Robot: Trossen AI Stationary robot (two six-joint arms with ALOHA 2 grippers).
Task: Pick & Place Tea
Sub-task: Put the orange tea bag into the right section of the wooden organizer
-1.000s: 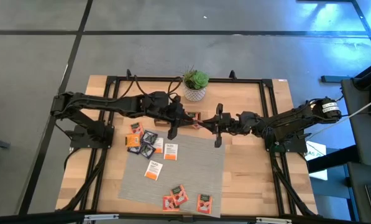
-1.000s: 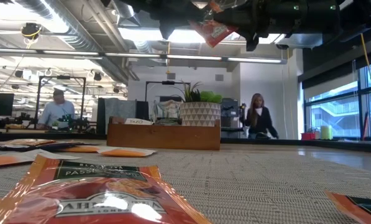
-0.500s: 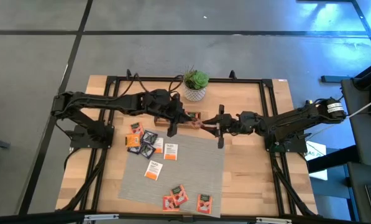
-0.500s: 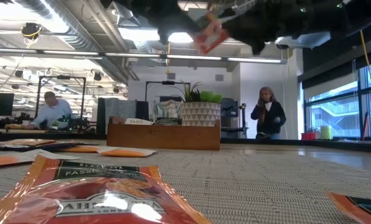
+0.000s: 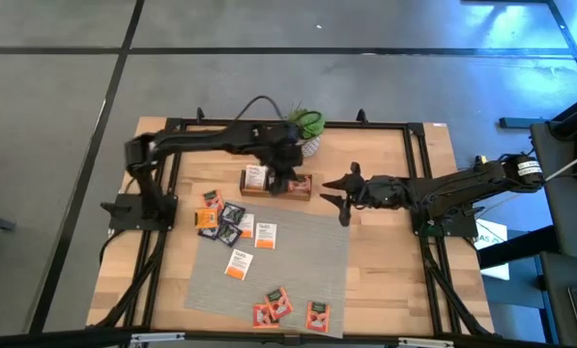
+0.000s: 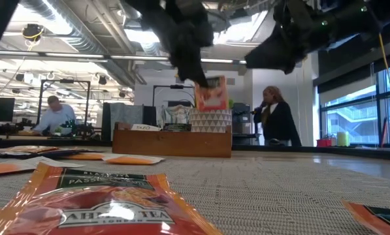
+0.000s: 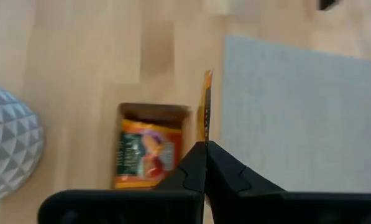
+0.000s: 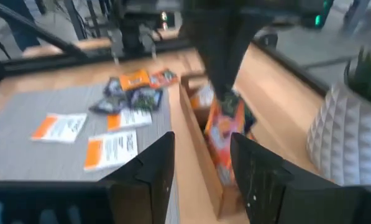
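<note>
An orange-red tea packet (image 6: 211,94) hangs over the long wooden tray (image 5: 278,183) at the table's far middle, with my left gripper (image 5: 290,174) shut on it. The left wrist view shows this packet edge-on (image 7: 206,106) beside a tray compartment where another orange packet (image 7: 145,155) lies flat. My right gripper (image 5: 344,196) stands open just right of the tray, level with the hanging packet (image 8: 225,130) and holding nothing. Several more tea packets (image 5: 225,220) lie on the grey mat (image 5: 302,253). My left gripper pinches the packet's upper edge (image 7: 205,135) between its two fingers. The fingers come from above, slanting down. The packet hangs upright below them, clear of the tray.
A potted plant in a white patterned pot (image 5: 305,130) stands just beyond the tray. A white packet (image 5: 256,177) lies in the tray's left compartment. Loose packets lie at the mat's near edge (image 5: 274,307), one close before the low camera (image 6: 103,202). People show in the room behind.
The packet has passed from my right gripper to my left. The left gripper shut on it and the right one opened and let go. The left gripper has then tipped downward and carried the packet down over the wooden tray. The right gripper has drawn back slightly.
</note>
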